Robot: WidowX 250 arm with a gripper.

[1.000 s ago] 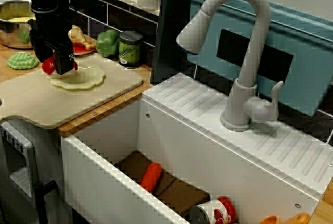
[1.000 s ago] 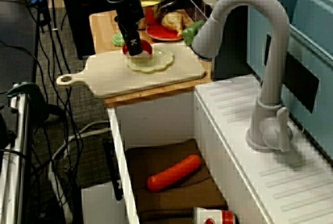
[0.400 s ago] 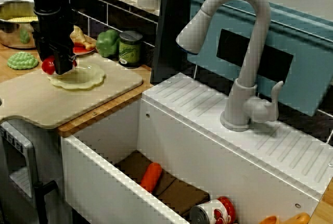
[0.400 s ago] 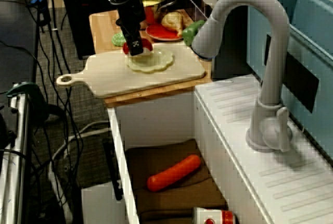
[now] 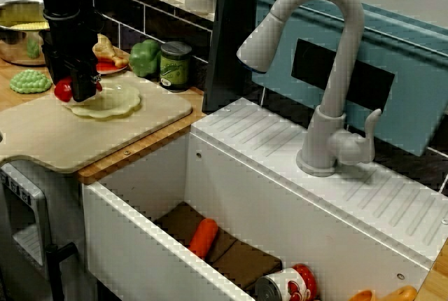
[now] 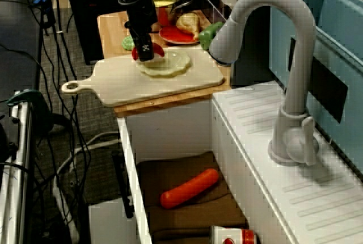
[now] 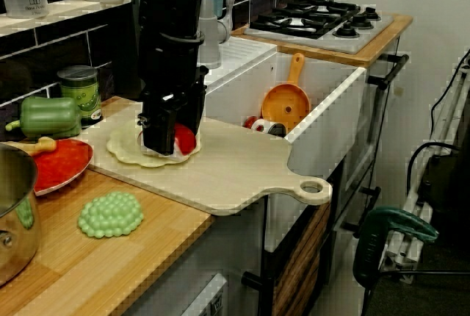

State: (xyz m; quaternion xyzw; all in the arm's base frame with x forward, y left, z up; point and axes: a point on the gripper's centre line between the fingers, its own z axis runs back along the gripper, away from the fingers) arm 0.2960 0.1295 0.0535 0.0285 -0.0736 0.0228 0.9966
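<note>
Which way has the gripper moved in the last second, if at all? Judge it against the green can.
No. In the front view the gripper has kept the same distance from the green can, low over the pale plate.

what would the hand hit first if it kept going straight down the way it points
Pointing straight down, the hand gripping the red ball would likely first meet the pale scalloped dish on the cutting board, though depth is unclear.
</note>
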